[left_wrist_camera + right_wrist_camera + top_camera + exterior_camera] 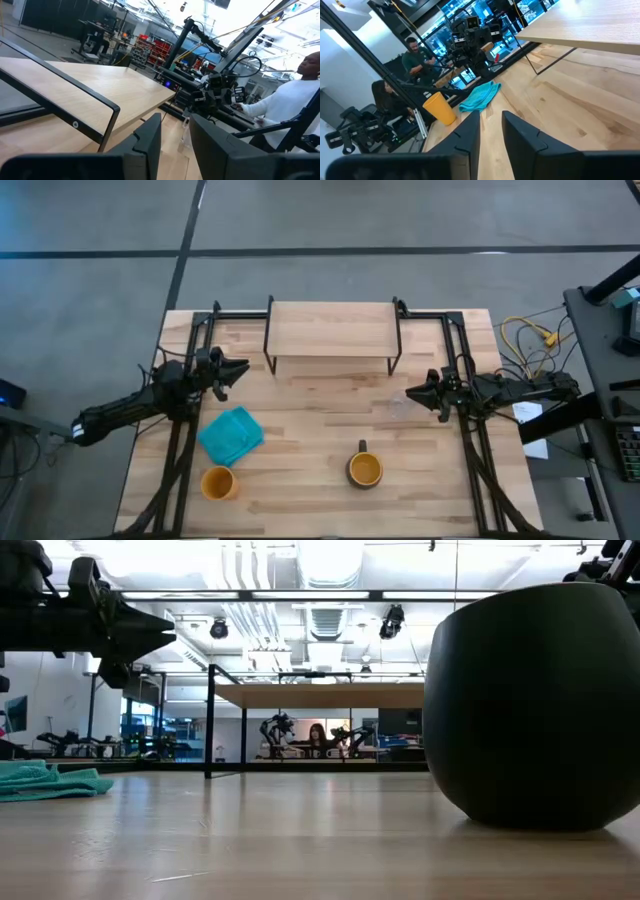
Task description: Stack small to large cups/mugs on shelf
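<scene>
Both arms are hovering above the table (320, 435) with nothing in hand: the left gripper (236, 369) is sitting near the left front leg of the shelf (332, 328), its fingers standing slightly apart, and the right gripper (415, 394) is waiting by the shelf's right side, fingers likewise parted a little. The yellow cup (218, 482) is standing near the front left edge, just below the blue cloth (232, 434); the dark mug (364, 469) is sitting front centre, its handle pointing toward the shelf. The clear glass (399, 406) is only faintly showing just beside the right gripper. The glass is probably light, slick and breakable, so a gentle pinch across its wall seems wise. The mug looks heavier and stiff; gripping its rim beside the handle should be holding it steadier than the rounded body.
</scene>
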Available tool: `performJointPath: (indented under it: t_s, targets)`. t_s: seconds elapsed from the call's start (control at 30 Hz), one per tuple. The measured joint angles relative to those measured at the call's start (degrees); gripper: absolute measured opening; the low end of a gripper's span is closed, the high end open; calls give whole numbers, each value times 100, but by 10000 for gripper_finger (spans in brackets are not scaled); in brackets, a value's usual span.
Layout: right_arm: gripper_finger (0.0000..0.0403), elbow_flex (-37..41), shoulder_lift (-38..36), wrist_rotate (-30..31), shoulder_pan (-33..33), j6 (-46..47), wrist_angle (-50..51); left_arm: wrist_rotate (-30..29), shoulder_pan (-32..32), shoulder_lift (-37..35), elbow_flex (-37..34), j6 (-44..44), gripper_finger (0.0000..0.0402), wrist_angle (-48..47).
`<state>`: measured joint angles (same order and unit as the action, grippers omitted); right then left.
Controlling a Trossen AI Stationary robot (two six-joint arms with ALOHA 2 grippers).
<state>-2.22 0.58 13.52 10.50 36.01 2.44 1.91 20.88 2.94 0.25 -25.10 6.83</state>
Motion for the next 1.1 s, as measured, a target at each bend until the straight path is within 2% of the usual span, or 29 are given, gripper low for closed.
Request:
performJointPath:
  t_s: [1.1]
  targets:
    - [73, -2, -2, 0, 0, 0, 0, 0, 0, -2, 0, 0, 89, 0]
